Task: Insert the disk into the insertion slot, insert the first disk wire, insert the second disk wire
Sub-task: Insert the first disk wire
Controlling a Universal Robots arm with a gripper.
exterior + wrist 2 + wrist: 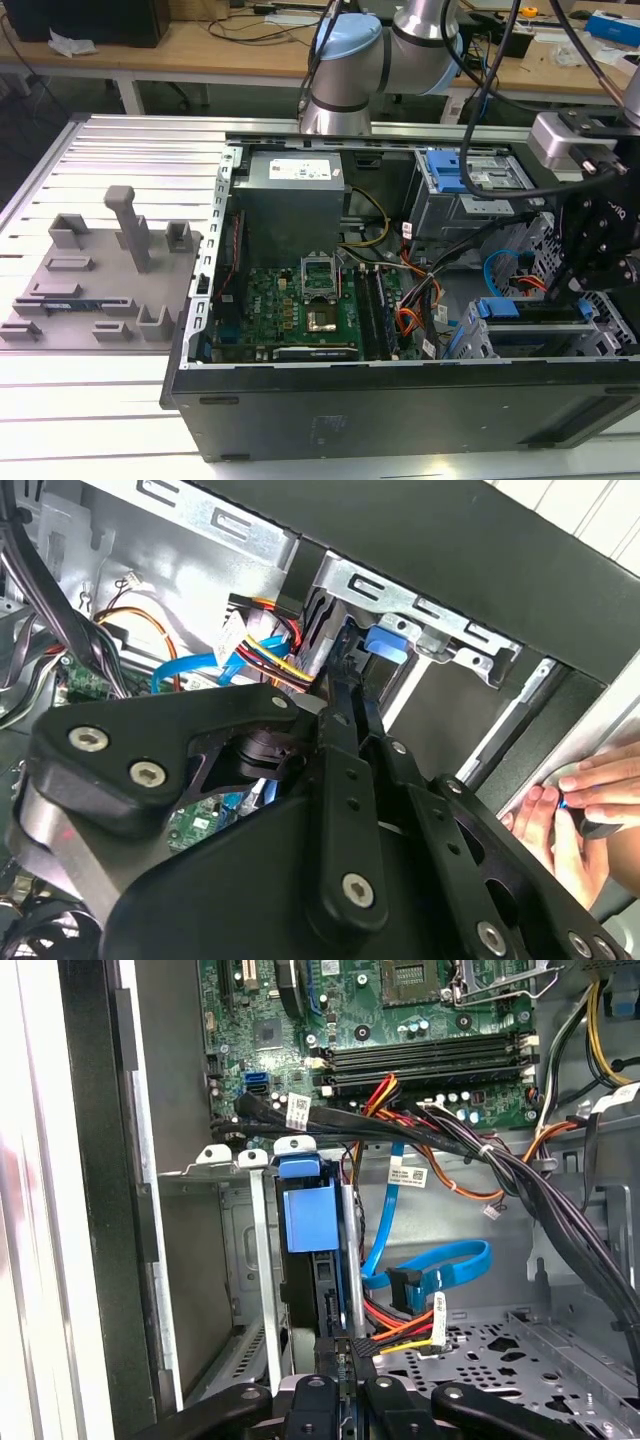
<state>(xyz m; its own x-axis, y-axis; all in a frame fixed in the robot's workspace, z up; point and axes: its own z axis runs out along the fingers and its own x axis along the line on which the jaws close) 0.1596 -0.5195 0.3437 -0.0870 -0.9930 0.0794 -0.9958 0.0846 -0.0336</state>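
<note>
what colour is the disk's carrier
The carrier is bright blue; it shows best in the first wrist view.

The disk (pixel 310 1218) sits in the insertion slot (pixel 264 1270) — tool (pixel 345 1385) alongside.

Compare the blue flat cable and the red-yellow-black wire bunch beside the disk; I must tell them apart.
The blue cable is one flat, single-coloured band; the wire bunch is several thin strands of mixed colours. The blue cable curls in a wide loop; the wire bunch runs short and nearly straight toward the end effector. Both lie beside the disk.
</note>
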